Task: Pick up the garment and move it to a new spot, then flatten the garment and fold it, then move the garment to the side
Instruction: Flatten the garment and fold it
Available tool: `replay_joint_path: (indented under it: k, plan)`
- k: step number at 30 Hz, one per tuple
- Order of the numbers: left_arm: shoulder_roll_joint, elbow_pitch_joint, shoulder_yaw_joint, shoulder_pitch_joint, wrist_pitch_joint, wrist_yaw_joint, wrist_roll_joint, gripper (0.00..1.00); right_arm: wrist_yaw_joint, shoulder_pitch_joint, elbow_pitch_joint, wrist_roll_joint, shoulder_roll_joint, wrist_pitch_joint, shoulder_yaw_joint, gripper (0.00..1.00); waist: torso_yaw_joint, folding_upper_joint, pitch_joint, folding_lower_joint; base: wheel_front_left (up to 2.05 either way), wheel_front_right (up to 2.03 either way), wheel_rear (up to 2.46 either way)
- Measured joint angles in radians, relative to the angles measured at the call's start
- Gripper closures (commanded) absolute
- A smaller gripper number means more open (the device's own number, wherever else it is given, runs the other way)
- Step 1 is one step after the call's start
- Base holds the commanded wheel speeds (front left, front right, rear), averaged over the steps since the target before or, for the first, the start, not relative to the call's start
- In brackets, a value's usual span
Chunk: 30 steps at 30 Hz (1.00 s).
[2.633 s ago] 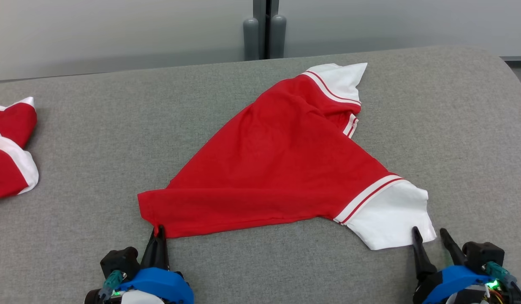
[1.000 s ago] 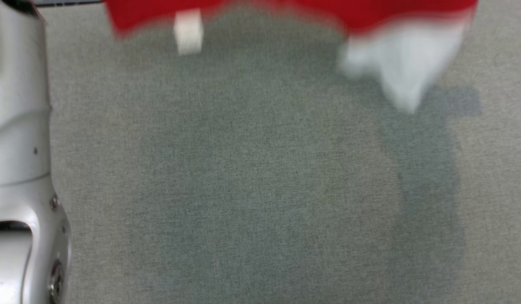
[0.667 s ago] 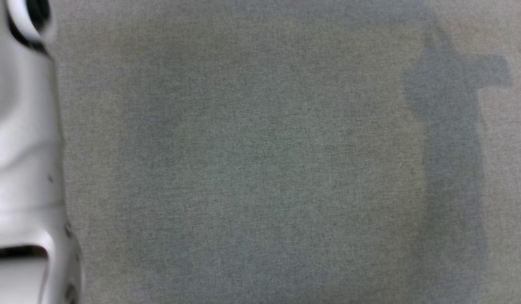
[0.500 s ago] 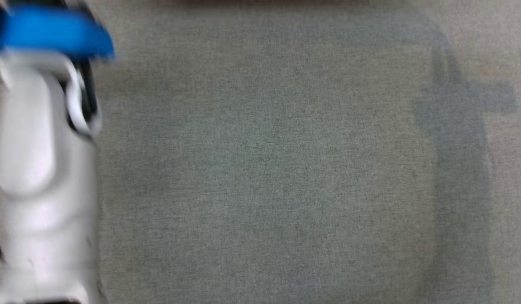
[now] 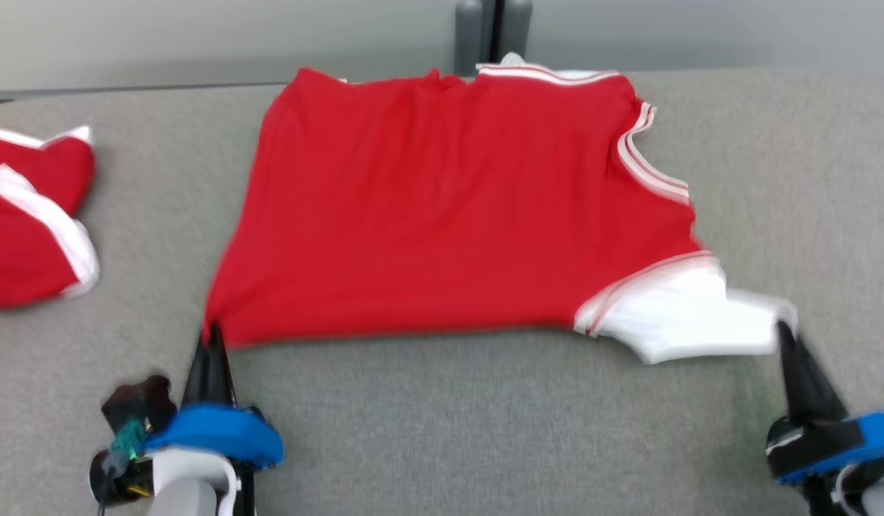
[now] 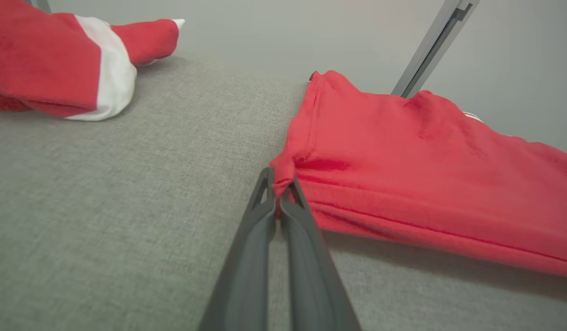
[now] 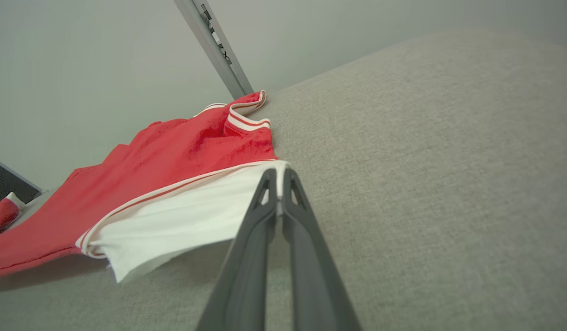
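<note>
**Item 1: garment** [image 5: 442, 208]. Red short-sleeved shirt with white striped trim, spread over the centre and upper centre of the head view on the grey cloth surface [image 5: 485, 430]. Its far edge lies at the surface's back rim. The picture is slightly blurred.

**Item 2: left gripper** [image 5: 213, 335]. Lower left of the frame, jaws closed and pinching the shirt's near red corner. The left wrist view shows cloth bunched between the tips.

**Item 3: right gripper** [image 5: 784, 331]. Lower right, jaws closed and pinching the outer edge of the white sleeve [image 5: 685, 319]. The right wrist view shows the same hold.

**Item 4: second garment** [image 5: 34, 215]. Red and white, crumpled at the left edge of the frame, well apart from the first.

**Item 5: grey post** [image 5: 488, 29]. Top centre, behind the surface.

**Step in hand (judged): flattening**
- Draw the two held points apart evenly until the near edge runs taut.
- Lower both ends together so no fold forms beneath.
- The sleeve hold is thin and at the very edge, so pull gently there or it may slip.
- Shallow wrinkles remain near the collar.
- Whether the far sleeve is tucked under cannot be told.

**Brands, labels, writing:** none legible; striped trim only
</note>
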Motion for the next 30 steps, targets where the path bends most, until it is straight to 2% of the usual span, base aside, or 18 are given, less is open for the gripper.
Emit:
replay_joint_path:
  k: [8, 13, 17, 21, 24, 30]
  plan:
    - [0.002, -0.002, -0.069, 0.262, 0.000, 0.013, -0.050, 1.00, 0.000, 0.276, 0.001, 0.034, -0.013, 0.000, 0.098, 1.00, 0.016, -0.0003, -0.183, -0.0001, 0.00, 0.00, 0.00]
    - [0.001, -0.028, -0.086, 0.416, 0.000, 0.025, -0.074, 1.00, 0.000, 0.399, -0.023, 0.051, -0.031, 0.000, 0.073, 1.00, 0.001, -0.0004, -0.263, -0.0002, 0.00, 0.00, 0.00]
    - [-0.001, -0.063, -0.093, 0.464, 0.000, 0.026, -0.068, 1.00, 0.000, 0.442, -0.061, 0.064, -0.040, 0.000, 0.047, 1.00, -0.005, -0.0003, -0.294, 0.0001, 0.00, 0.00, 0.00]
    - [-0.001, -0.115, -0.092, 0.454, 0.000, 0.026, -0.053, 1.00, 0.000, 0.426, -0.102, 0.066, -0.030, 0.000, 0.017, 1.00, 0.000, 0.0000, -0.289, 0.0003, 0.00, 0.00, 0.00]
    - [0.002, -0.140, -0.098, 0.395, 0.000, 0.026, -0.049, 1.00, 0.000, 0.354, -0.110, 0.053, -0.018, 0.000, 0.014, 1.00, 0.002, 0.0002, -0.269, 0.0003, 0.00, 0.00, 0.00]
    - [0.003, -0.044, -0.164, 0.133, 0.000, 0.039, -0.055, 1.00, -0.001, 0.056, 0.000, -0.011, -0.005, -0.001, -0.006, 1.00, 0.002, 0.0005, -0.146, 0.0007, 0.00, 0.00, 0.00]
